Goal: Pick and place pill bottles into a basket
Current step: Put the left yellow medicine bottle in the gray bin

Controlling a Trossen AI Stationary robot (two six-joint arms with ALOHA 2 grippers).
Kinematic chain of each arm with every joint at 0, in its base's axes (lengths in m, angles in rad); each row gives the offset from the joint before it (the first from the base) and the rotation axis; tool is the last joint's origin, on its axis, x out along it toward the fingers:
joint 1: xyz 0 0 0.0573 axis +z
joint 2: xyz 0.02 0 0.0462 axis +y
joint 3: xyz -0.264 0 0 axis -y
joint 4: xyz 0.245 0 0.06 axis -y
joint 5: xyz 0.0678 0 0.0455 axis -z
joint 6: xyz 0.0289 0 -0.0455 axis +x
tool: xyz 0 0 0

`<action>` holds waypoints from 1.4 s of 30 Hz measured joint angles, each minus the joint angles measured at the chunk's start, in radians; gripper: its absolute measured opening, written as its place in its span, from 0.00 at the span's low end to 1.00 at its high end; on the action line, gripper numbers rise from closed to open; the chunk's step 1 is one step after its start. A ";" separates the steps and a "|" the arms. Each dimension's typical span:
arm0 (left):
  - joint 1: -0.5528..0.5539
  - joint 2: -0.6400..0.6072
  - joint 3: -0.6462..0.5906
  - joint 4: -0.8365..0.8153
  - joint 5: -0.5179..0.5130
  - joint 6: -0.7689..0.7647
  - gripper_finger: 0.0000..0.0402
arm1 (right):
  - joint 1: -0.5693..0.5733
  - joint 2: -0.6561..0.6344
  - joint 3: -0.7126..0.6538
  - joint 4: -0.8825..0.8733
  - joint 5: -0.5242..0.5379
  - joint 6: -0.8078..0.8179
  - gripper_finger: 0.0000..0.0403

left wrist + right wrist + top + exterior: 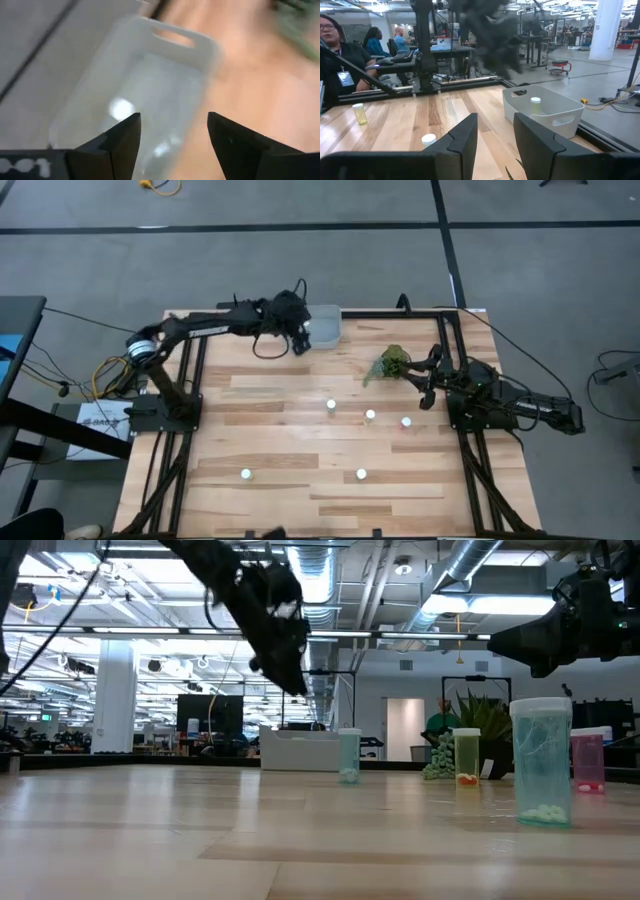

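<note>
The pale translucent basket (326,327) stands at the table's far edge, near the middle. My left gripper (300,340) hangs open and empty above it; in the left wrist view (172,132) its fingers frame the basket (165,60), where one bottle's white cap (121,108) shows. Several white-capped pill bottles stand upright on the wood, three in a row (331,406) (370,416) (406,421), the last reddish, and two nearer the front (246,474) (361,474). My right gripper (426,388) is open and empty (495,132) above the table's right side, near the plant.
A green leafy plant (392,363) stands between the basket and my right gripper. A black metal frame (455,320) runs along the table's edges. People sit beyond the table's left side (340,55). Bare wood lies at the table's left half (250,420).
</note>
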 joint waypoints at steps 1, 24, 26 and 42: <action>-0.030 -0.023 0.000 -0.055 0.000 -0.005 0.55 | 0.000 0.000 0.000 0.000 0.000 0.000 0.30; -0.981 -0.245 0.000 -0.695 -0.311 -0.887 0.55 | 0.000 0.000 0.000 0.000 0.000 0.000 0.30; -1.045 -0.245 0.000 -0.725 -0.316 -0.992 0.55 | 0.000 0.000 0.000 0.000 0.000 0.000 0.30; -1.305 -0.064 0.000 -0.757 -0.195 -1.396 0.55 | 0.000 0.000 0.000 0.000 0.000 0.000 0.30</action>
